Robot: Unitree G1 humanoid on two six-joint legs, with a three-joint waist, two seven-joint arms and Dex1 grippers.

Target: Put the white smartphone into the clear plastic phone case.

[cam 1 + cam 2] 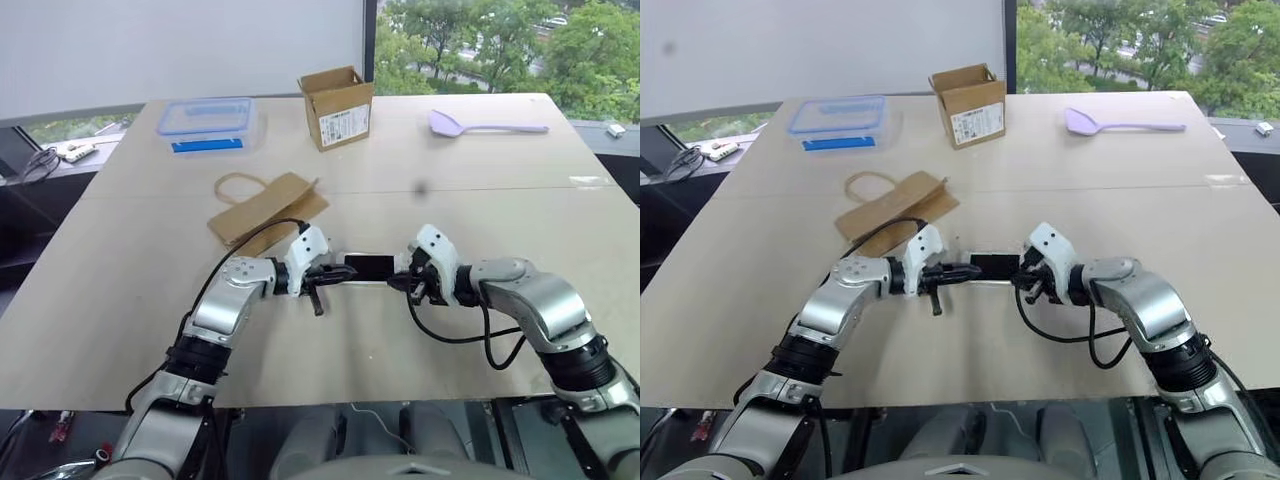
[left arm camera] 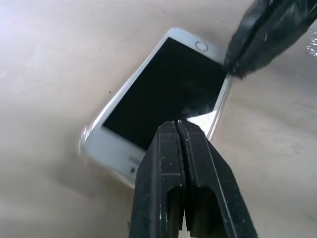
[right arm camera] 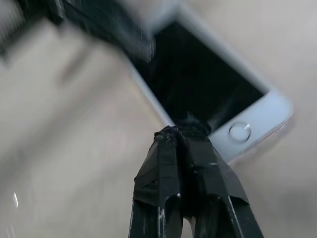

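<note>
The phone (image 1: 369,266) lies screen up on the desk (image 1: 130,280), well back from its front edge and midway between the two arms. A clear rim shows along its long edge in the left wrist view, so it appears to sit in the case (image 2: 221,106), though how fully it is seated cannot be told.

The left tool (image 1: 336,275) is clenched, its two black fingers pressed together with the tips over the phone's left end; whether they touch the glass cannot be told. The right tool (image 1: 398,282) is clenched as well, its taped tips at the end with the home button (image 3: 240,132). Both arms reach inward and point slightly downward, forearms bent toward each other.

Just behind the left arm a flat paper bag (image 1: 268,212) lies on the desk. Farther back stand a clear box (image 1: 207,121) with a blue lid, an open carton (image 1: 338,107) and a lilac spoon (image 1: 480,125). The desk is pale wood. A white wall is behind it on the left, and a window with green trees (image 1: 500,40) on the right.
</note>
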